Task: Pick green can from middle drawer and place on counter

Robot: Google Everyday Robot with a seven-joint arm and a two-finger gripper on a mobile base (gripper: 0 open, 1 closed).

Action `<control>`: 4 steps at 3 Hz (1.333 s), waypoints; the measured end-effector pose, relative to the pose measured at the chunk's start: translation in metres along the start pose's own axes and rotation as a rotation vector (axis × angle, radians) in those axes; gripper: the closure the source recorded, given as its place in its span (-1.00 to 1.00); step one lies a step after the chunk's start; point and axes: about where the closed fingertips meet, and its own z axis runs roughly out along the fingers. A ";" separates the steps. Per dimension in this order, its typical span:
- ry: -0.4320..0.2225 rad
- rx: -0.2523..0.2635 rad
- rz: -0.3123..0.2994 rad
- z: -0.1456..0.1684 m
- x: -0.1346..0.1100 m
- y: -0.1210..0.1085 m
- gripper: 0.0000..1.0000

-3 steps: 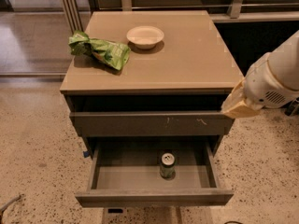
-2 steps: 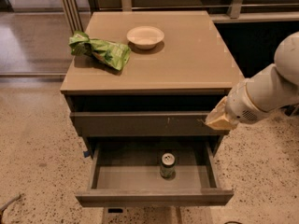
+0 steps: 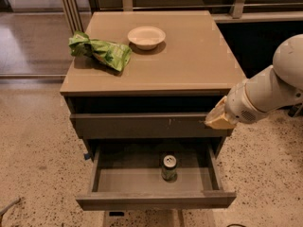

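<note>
The green can (image 3: 169,168) stands upright in the open middle drawer (image 3: 156,200), near the middle of its floor, silver top showing. The counter (image 3: 194,60) is the tan top of the cabinet. My gripper (image 3: 217,119) is at the end of the white arm coming in from the right. It hangs in front of the right end of the closed upper drawer front, above and to the right of the can, apart from it. Only its tan end shows.
A bright green snack bag (image 3: 101,51) lies on the counter's left side and a white bowl (image 3: 147,36) sits near its back middle. The closed upper drawer front (image 3: 142,125) has small pale scratches. Speckled floor surrounds the cabinet.
The arm and gripper have moved left and a little down, from beside the cabinet's right edge to in front of the upper drawer's right end. The can and drawer have not moved.
</note>
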 end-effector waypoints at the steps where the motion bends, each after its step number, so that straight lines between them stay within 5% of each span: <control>1: -0.018 0.010 0.005 0.023 0.009 0.008 1.00; 4: -0.116 -0.031 0.119 0.203 0.063 0.050 1.00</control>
